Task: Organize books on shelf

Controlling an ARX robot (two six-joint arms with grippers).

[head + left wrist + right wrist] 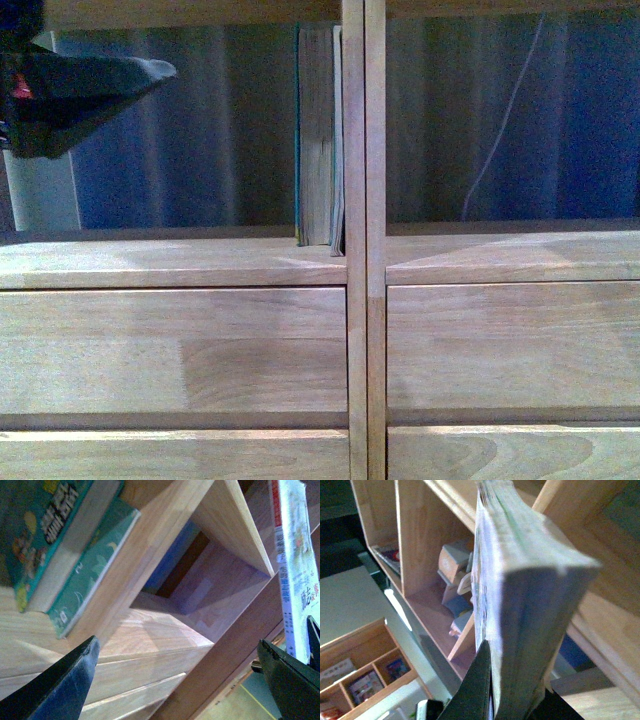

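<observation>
A thick teal-covered book (316, 140) with yellowed page edges stands upright in the left open compartment of the light wood shelf (356, 300), against the central double upright. It also shows in the left wrist view (35, 530), with a thin green book (95, 570) beside it. My left gripper (177, 652) is open and empty in front of the shelf; a dark part of that arm (85, 85) shows at the front view's upper left. A white-covered book (295, 570) with red and black lettering is nearby. My right gripper (512, 690) is shut on a book (520, 590) seen edge-on.
Plain drawer fronts (170, 350) lie below the open compartments. The right compartment (500, 120) shows only a blue backdrop behind it. In the right wrist view a darker shelf unit (415, 540) holds small objects, and a low wooden tray (365, 680) with small books sits below.
</observation>
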